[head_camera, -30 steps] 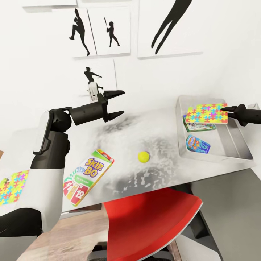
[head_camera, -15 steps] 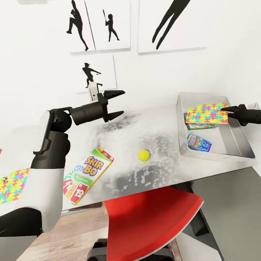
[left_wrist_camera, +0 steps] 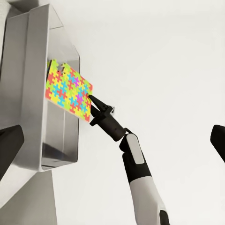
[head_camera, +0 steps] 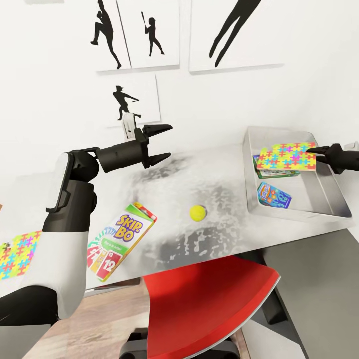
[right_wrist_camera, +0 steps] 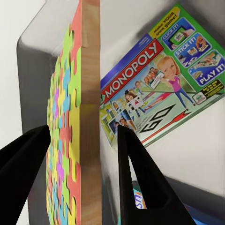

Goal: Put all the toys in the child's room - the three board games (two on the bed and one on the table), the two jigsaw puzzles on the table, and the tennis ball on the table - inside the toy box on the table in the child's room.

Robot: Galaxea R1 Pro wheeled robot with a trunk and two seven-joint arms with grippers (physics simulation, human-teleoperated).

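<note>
My right gripper (head_camera: 313,151) is shut on the edge of a jigsaw puzzle (head_camera: 287,155), holding it level above the grey toy box (head_camera: 248,164). The right wrist view has that slab (right_wrist_camera: 84,117) edge-on between the fingers (right_wrist_camera: 140,178). Under it in the box lie a green-edged board game (head_camera: 275,173) and a small blue one (head_camera: 273,195). The tennis ball (head_camera: 198,213) and the SKIP-BO game (head_camera: 117,242) lie on the table (head_camera: 219,179). A second puzzle (head_camera: 17,254) lies at the far left. My left gripper (head_camera: 163,143) hovers open over the table's back, empty.
A red chair (head_camera: 209,299) is tucked under the table's front edge. A lower dark-grey wing (head_camera: 314,279) joins the table at the right. The white wall with black silhouette prints (head_camera: 149,35) stands right behind the table.
The head camera tilted slightly between the earliest frame and now. My right gripper and the puzzle have edged a little to the right over the toy box. The left arm has stayed put.
</note>
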